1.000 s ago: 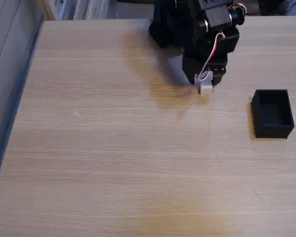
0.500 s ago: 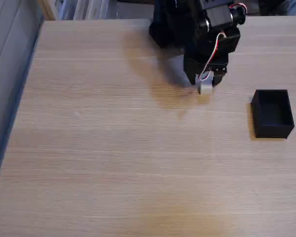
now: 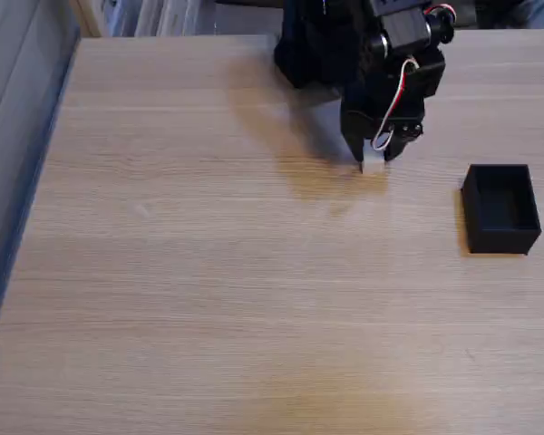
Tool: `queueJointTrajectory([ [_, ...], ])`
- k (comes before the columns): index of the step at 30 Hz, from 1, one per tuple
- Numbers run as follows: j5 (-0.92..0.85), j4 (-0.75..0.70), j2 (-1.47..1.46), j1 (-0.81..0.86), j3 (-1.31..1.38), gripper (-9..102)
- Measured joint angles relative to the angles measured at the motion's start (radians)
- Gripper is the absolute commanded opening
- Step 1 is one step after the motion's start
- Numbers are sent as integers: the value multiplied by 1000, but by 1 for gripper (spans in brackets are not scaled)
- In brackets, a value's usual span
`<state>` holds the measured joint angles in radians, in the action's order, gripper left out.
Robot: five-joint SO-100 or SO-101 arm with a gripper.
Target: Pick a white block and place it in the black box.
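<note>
The white block (image 3: 374,164) rests on the wooden table at the upper middle, with only its lower part showing under the black gripper (image 3: 374,154). The gripper, with its red and white wires, reaches down from the top edge, and its tips sit right over and around the cube. The dark fingers stand slightly apart, with the cube showing in the gap between the jaws. The black box (image 3: 500,208) stands open-topped and hollow at the right, well apart from the cube and the gripper.
The arm's black base (image 3: 313,45) sits at the table's far edge. The table's left edge (image 3: 45,154) runs diagonally beside a grey floor strip. Bare wood spreads across the middle and front of the table (image 3: 236,308).
The gripper has come down slightly and shifted over the white block, which now shows less of its top. The block and the box stay in place.
</note>
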<state>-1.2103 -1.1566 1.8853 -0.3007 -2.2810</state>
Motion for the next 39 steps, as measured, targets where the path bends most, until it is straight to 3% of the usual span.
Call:
queueJointTrajectory([
  [10, -67, -54, 118, 9, 37, 0],
  [22, -229, -58, 407, -219, 150, 0],
  [30, -224, -43, 227, -385, 423, 0],
  [39, -170, -74, -12, -394, 660, 0],
])
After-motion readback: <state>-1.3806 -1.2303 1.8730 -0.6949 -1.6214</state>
